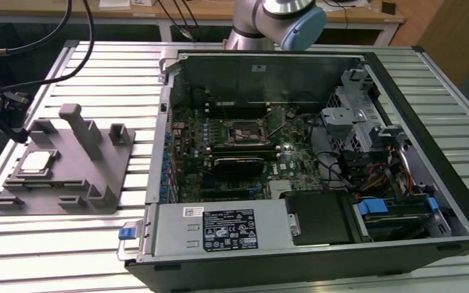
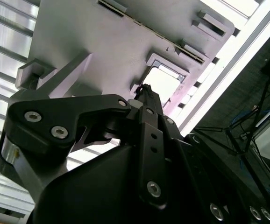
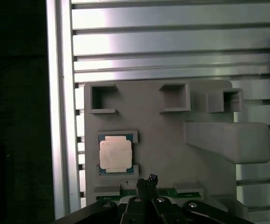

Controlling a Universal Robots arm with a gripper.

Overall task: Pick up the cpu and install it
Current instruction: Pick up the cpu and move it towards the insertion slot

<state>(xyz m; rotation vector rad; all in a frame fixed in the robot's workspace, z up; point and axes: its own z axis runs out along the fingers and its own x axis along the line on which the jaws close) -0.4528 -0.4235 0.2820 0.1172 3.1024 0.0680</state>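
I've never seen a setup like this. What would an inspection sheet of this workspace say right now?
Surface: ribbed metal table, carrying a grey fixture and an open computer case.
Job's things: cpu lies flat in a fixture pocket, not held; motherboard socket sits inside the case.
Clutter: nothing seen.
Gripper: gripper hangs above the fixture, near the cpu, apart from it.
Cables: black cables at the exterior view's left; wiring inside the case.
Surroundings: wooden bench behind the table.
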